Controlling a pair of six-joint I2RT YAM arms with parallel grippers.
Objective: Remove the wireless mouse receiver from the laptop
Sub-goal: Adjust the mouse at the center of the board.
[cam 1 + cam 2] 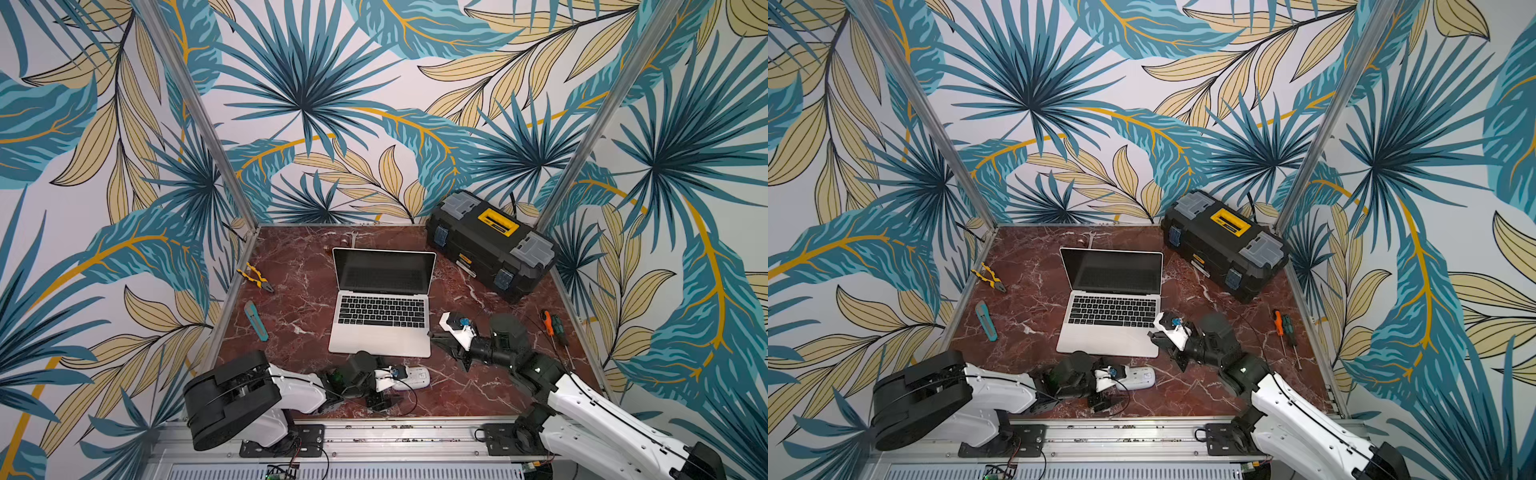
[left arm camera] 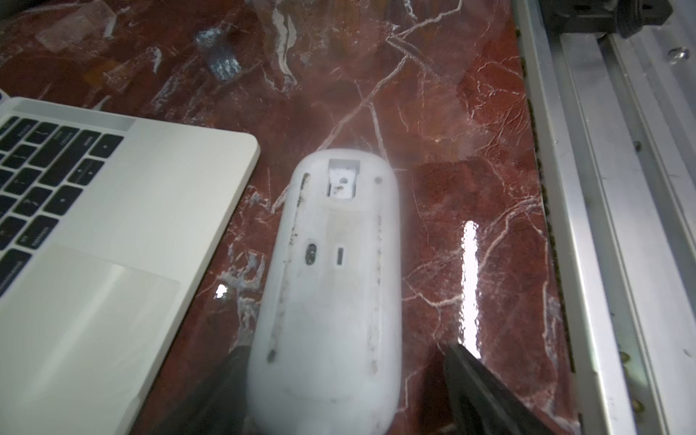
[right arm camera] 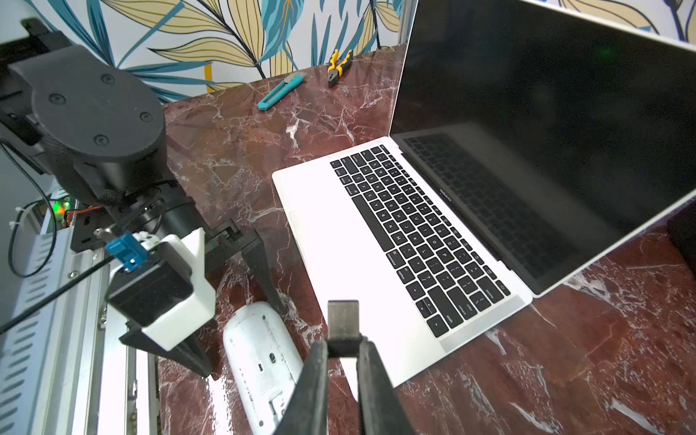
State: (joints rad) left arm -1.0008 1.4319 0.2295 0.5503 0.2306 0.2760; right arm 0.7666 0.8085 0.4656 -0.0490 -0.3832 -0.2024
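Note:
The silver laptop stands open in the middle of the marble table, its screen dark. In the right wrist view the wireless mouse receiver, a small grey plug with a black cap, is out of the laptop, its whole metal end bare. My right gripper is shut on its cap, just off the laptop's right edge in both top views. A white mouse lies underside up in front of the laptop. My left gripper is open around its near end, one finger clear of it.
A black toolbox with a yellow handle sits at the back right. Yellow pliers and a teal utility knife lie on the left, screwdrivers on the right. An aluminium rail runs along the table's front edge.

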